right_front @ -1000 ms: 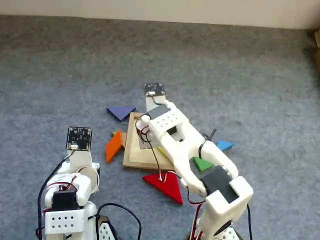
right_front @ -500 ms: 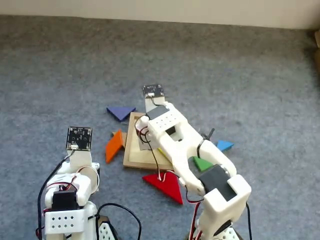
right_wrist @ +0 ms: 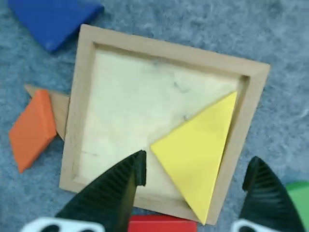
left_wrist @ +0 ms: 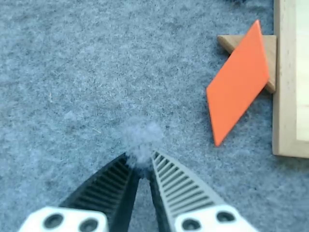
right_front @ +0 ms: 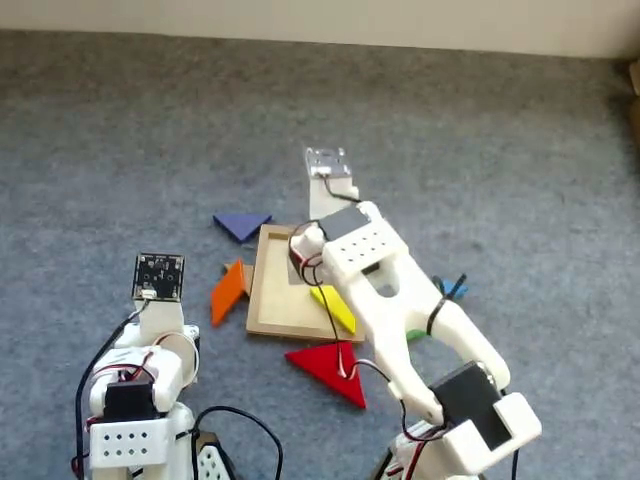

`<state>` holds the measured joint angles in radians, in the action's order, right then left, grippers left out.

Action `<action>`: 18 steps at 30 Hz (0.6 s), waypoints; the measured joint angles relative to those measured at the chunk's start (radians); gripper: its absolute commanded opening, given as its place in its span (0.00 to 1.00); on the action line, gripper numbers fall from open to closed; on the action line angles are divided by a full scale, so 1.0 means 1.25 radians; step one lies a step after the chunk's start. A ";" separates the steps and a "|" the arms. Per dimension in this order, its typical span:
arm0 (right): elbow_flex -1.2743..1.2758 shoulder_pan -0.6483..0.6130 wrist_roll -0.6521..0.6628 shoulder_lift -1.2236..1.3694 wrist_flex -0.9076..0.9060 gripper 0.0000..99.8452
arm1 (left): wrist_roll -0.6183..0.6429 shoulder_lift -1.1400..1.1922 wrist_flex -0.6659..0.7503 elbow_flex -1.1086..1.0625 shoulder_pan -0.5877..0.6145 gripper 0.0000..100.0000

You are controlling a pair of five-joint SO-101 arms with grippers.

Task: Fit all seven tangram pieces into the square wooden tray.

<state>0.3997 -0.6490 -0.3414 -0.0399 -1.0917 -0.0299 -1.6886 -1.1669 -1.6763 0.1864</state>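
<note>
**Tray count: one piece in, six out**

One square wooden tray (right_front: 258, 285) on grey carpet (right_front: 500, 150). Seven pieces.
- Inside, one tip up over the rim at a corner: yellow triangle (right_wrist: 198, 145).
- Outside, around the tray: red triangle (right_front: 330, 368), dark blue triangle (right_front: 241, 224), orange parallelogram (left_wrist: 239, 82) overlapping a plain wooden triangle (left_wrist: 270, 58), green piece (right_front: 415, 335), light blue piece (right_front: 452, 291).

Right claw (right_wrist: 197, 166) spread apart above the yellow triangle. Left claw (left_wrist: 141, 162) pressed together, empty, over the carpet near the orange parallelogram.

Grey-blue surface (right_front: 480, 130) with a short, fuzzy carpet-like pile runs from the near edge out to the far side, and the wrist views show the same pile close up with a few lint specks and loose fibres. A pale cream strip (right_front: 400, 20) runs along the far edge, wall or skirting, can't tell which. Sliver of a brown object (right_front: 636, 85) at the far right edge, too cut off to identify; light soft and even, shadows faint.
</note>
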 measured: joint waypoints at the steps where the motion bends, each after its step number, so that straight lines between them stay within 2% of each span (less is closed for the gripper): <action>1: 0.012 -0.009 0.000 -0.002 0.000 0.16 | 0.000 0.000 0.000 0.000 0.000 0.00; 4: 0.036 -0.029 0.000 -0.004 0.031 0.07 | 0.000 0.000 0.000 0.000 0.000 0.00; 6: 0.060 -0.031 0.000 -0.004 0.065 0.04 | 0.000 0.000 0.000 0.000 0.000 0.00; 11: 0.134 -0.033 0.000 -0.004 0.147 0.03 | 0.000 0.000 0.000 0.000 0.000 0.00; 18: 0.182 -0.018 0.000 -0.004 0.162 0.03 | 0.000 0.000 0.000 0.000 0.000 0.00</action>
<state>0.6268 -0.6720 -0.3414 -0.0445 -0.8892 -0.0299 -1.6886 -1.1669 -1.6763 0.1864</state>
